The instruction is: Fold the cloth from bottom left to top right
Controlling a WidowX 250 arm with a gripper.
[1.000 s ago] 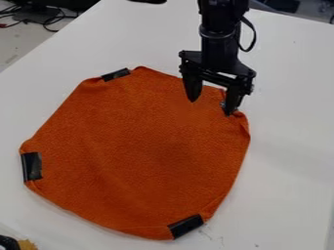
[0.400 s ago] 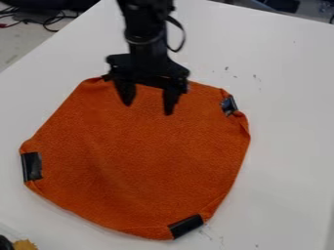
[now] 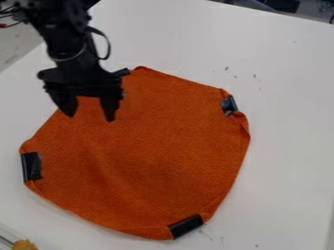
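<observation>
Orange cloth (image 3: 143, 156) on white table (image 3: 287, 136) — open black jaws (image 3: 89, 116) over its upper left

orange cloth (image 3: 156, 151) | pretty much spread out, unfolded | kinda lopsided roundish shape | black patches (image 3: 186, 226) around the edge | bit scrunched by the right-hand one | just lying on the white table (image 3: 287, 122)

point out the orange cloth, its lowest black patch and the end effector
Orange cloth (image 3: 153, 151): camera view, middle of the fabric.
Lowest black patch (image 3: 186, 226): camera view, middle of the strip.
End effector (image 3: 90, 118): camera view, midway between its fingertips.
</observation>
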